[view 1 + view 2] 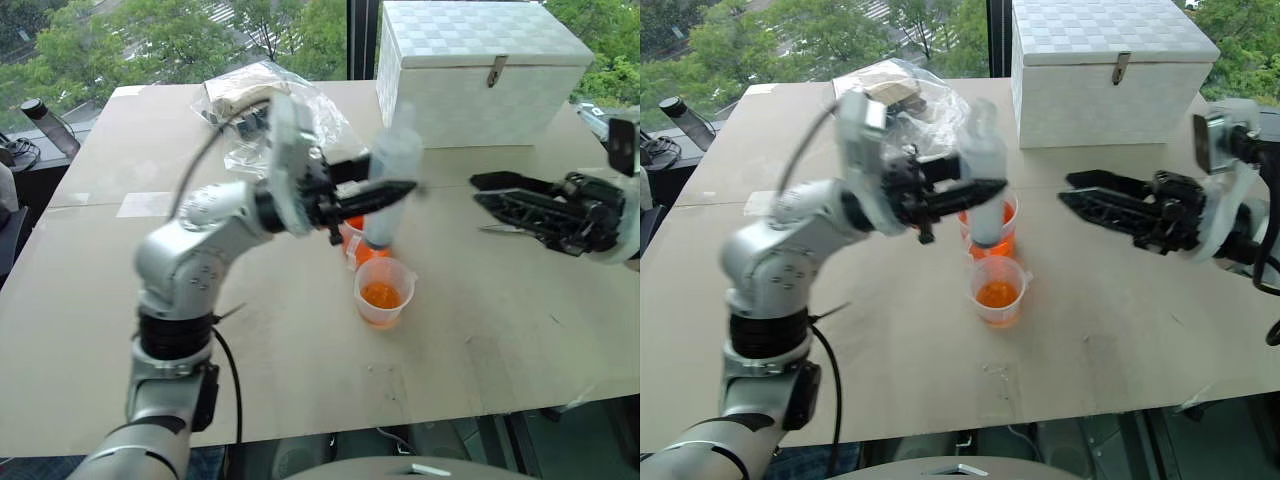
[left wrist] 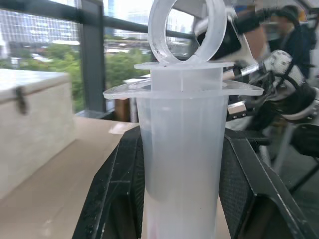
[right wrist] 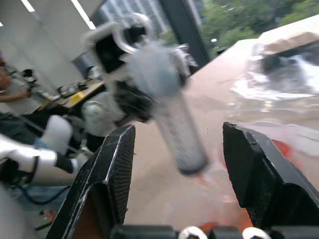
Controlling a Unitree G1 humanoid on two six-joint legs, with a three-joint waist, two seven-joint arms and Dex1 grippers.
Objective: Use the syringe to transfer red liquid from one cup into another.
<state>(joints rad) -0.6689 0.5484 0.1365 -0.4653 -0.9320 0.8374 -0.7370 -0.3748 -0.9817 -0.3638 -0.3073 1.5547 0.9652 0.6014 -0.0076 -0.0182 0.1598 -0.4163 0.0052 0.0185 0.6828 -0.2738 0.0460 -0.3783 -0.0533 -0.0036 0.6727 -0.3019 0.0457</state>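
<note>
Syringe (image 1: pixel 983 185) stands upright in the left gripper (image 1: pixel 975 195), whose black jaws are clamped on its clear barrel; its lower end hangs over the taller cup (image 1: pixel 992 232), blurred, so the tip is hard to make out. No writing or label can be read anywhere. Red liquid (image 1: pixel 997 294) lies in the smaller cup (image 1: pixel 998 290), just in front of the taller one, mid-table. Right gripper (image 1: pixel 1072 195), well apart to the right, has its jaws spread and holds nothing. A white latched box (image 1: pixel 1110 65) sits at the table's (image 1: pixel 1140 330) far edge beside a crumpled plastic bag (image 1: pixel 905 95).
</note>
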